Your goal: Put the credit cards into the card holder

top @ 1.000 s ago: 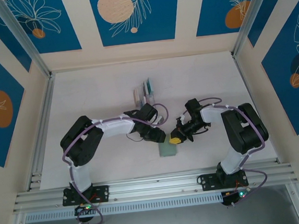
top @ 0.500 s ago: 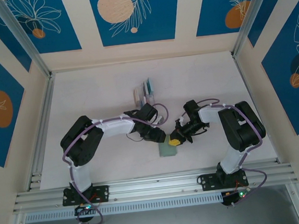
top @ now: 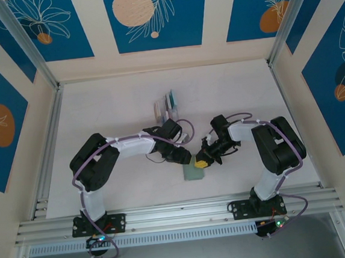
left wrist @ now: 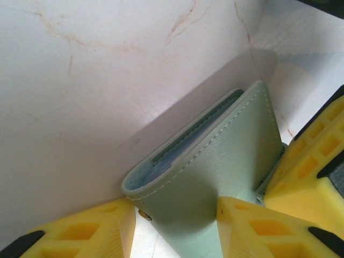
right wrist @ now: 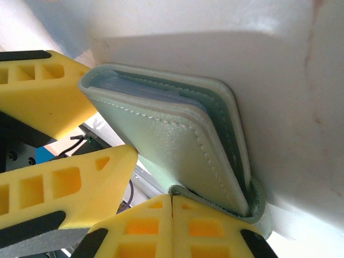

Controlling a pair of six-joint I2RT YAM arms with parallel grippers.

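Here the folded sage-green card holder (left wrist: 215, 161), pale-blue lining showing, is pinched by left tool (left wrist: 174, 209); right tool (right wrist: 172, 207) pressed together.

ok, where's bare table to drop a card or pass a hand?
Free: table left of the card rack, out to the left rail; the far-right stretch from rack to right wall; the near strip left of the card holder. Crowded: centre, where left gripper grips the card holder and right gripper is shut beside it.
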